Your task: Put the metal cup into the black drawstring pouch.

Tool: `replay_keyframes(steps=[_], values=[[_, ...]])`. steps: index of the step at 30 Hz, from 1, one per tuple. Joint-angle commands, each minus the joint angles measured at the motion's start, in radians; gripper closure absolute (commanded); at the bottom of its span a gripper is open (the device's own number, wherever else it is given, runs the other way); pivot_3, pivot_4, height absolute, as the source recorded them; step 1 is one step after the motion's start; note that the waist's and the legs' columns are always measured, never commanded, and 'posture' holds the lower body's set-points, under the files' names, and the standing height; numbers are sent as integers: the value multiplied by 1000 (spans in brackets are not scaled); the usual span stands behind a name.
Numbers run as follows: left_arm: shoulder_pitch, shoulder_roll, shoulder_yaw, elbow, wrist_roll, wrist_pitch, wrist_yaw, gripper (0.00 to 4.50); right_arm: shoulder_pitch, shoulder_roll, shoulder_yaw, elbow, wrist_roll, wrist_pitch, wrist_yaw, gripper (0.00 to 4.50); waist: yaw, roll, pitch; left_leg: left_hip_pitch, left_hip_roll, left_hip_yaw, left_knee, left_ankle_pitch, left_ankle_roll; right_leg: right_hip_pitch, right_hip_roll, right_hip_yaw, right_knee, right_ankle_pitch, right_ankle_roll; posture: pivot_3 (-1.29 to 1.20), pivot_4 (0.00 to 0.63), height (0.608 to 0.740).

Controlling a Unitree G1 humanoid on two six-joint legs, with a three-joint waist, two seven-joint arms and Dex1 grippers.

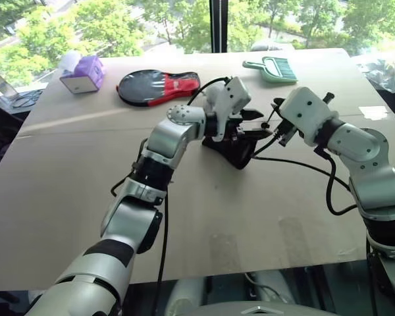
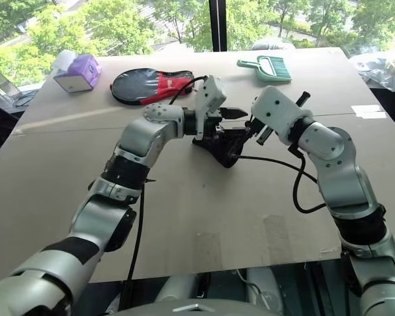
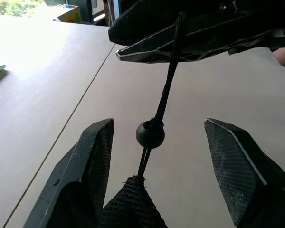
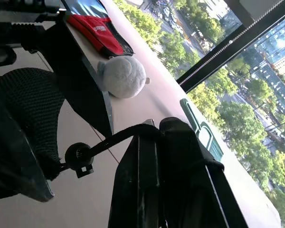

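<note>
The black drawstring pouch (image 1: 232, 150) hangs between my two grippers over the middle of the table. My right gripper (image 4: 156, 127) is shut on the pouch's thin black cord (image 4: 118, 137), which runs taut to a round toggle (image 3: 150, 134). My left gripper (image 1: 255, 125) is open, its fingers (image 3: 90, 156) wide apart on either side of the cord and toggle. The pouch's gathered mouth sits low between them, apart from both pads. The metal cup is hidden.
A black-and-red paddle case (image 1: 158, 87) and a purple tissue box (image 1: 84, 74) lie at the table's far left. A green hand brush (image 1: 273, 68) lies at the far edge, a white ball (image 4: 123, 76) near the case. The brown table (image 1: 85, 171) stretches bare towards me.
</note>
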Motion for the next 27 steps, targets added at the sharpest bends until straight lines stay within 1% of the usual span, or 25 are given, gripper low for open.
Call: replay_keyframes(steps=[1, 6, 7, 10, 12, 16, 19, 23, 27], values=[[-39, -16, 2, 30, 19, -61, -32, 2123, -21, 2, -15, -62, 3, 12, -7, 4500, -1, 0, 0, 0, 0, 0, 0, 0, 0, 0, 0, 0, 0, 0, 0, 0, 150, 740], [-46, -37, -9, 78, 45, -94, -57, 3828, -18, 10, -14, -76, 3, 29, -12, 4500, -1, 0, 0, 0, 0, 0, 0, 0, 0, 0, 0, 0, 0, 0, 0, 0, 150, 740], [-45, -40, -11, 84, 51, -95, -62, 4291, -17, 11, -17, -78, 3, 33, -14, 4500, -1, 0, 0, 0, 0, 0, 0, 0, 0, 0, 0, 0, 0, 0, 0, 0, 150, 740], [-32, -35, -17, 92, 61, -95, -79, 4316, -15, 15, -40, -73, 6, 50, -26, 4500, -2, 0, 0, 0, 0, 0, 0, 0, 0, -1, 0, 0, 0, 0, 0, 0, 150, 740], [-19, -25, -20, 97, 70, -80, -87, 4316, -17, 30, -92, -50, 18, 80, -59, 4500, -2, 0, 0, 0, 0, 0, 0, 0, 0, -1, 0, 0, 1, 0, 0, 0, 150, 740], [18, 14, -48, 105, 113, -64, -103, 4316, -21, 71, -254, 68, 52, 145, -162, 4500, -1, 0, 0, 0, 0, 0, 0, 0, 0, -1, 0, 0, 1, 0, 0, 0, 150, 740], [69, 63, -75, 94, 154, -53, -116, 4316, -19, 73, -379, 198, 68, 167, -245, 4500, -1, 0, 0, 0, 0, 0, 0, 0, 0, -1, 0, 0, 1, 0, 0, 0, 150, 740], [128, 105, -91, 64, 175, -42, -117, 4316, 17, 31, -413, 303, 69, 108, -277, 4500, -3, 0, 0, 0, 0, 1, -1, 0, 0, -3, 0, 1, 2, 0, 0, 0, 150, 740], [155, 113, -95, 47, 180, -52, -100, 4316, 77, 40, -388, 304, 114, 102, -245, 4500, -5, 0, 0, -1, 0, 2, -1, 0, 0, -3, 0, 2, 2, 0, 0, 0, 150, 740]])
